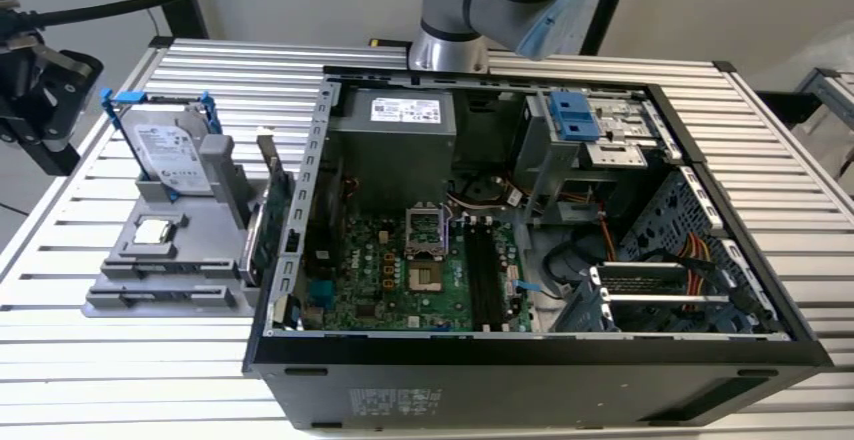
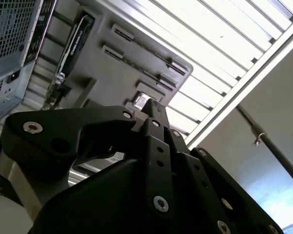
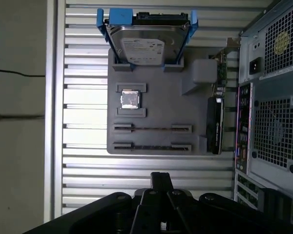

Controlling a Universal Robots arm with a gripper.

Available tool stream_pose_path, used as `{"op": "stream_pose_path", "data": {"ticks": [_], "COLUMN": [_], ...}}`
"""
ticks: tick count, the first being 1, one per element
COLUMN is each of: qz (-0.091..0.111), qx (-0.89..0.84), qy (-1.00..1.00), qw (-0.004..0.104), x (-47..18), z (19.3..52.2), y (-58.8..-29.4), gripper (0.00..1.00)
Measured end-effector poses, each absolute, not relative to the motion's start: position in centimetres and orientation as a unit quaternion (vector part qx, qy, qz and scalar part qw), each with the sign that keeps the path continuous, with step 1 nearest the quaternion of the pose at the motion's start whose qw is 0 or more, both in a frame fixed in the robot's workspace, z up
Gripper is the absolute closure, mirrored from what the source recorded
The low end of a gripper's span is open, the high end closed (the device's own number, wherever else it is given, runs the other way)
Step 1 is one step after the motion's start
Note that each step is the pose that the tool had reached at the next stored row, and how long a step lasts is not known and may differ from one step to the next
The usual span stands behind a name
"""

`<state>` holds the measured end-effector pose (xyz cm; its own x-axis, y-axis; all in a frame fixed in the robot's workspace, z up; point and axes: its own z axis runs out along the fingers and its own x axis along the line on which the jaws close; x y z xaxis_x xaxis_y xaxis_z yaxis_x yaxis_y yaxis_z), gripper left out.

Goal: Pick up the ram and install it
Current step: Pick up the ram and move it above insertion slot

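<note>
Nearest the exterior camera stands the open computer case [image 1: 534, 370], the largest item on the slatted tabletop [image 1: 80, 360]. Its motherboard [image 1: 387, 270] lies exposed. The long black memory slots [image 1: 483, 275] run beside the processor socket and appear unfilled.

At the exterior view's left of the case, just beside its wall, sits the grey holder [image 3: 185, 112]. It carries, in descending size:

- the hard drive [image 3: 144, 44] in a blue frame, propped at one end;
- the green card [image 3: 218, 73] with a metal bracket, on edge along the side nearest the case;
- the ram [image 3: 151, 128], on edge in a slotted rest at the end opposite the drive, with a second thin strip [image 3: 151, 146] in the parallel rest just beside it;
- the small square chip [image 3: 130, 99], between drive and ram.

The gripper [image 3: 161, 179] hangs high at the exterior view's left, apart from everything. Its fingers [image 2: 154, 109] appear pressed together, holding nothing.

Hazards, judged from this position:

- Fingers lowered while closed would strike the ram's top edge instead of straddling it.
- The two strips stand close together, so a finger may catch the neighbouring one.
- A thin stick gripped off-centre may tilt and miss the slot.
- The case wall and the cables inside crowd the path to the slots.
</note>
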<state>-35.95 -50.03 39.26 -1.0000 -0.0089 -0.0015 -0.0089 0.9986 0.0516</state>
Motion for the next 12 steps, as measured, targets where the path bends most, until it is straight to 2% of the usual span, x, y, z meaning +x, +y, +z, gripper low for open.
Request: {"op": "stream_pose_path", "data": {"ticks": [12], "qz": [0.026], "qx": [-0.031], "qy": [0.999], "qw": [0.000], "x": [-35.95], "z": [39.26], "y": [-50.03], "gripper": [1.00]}}
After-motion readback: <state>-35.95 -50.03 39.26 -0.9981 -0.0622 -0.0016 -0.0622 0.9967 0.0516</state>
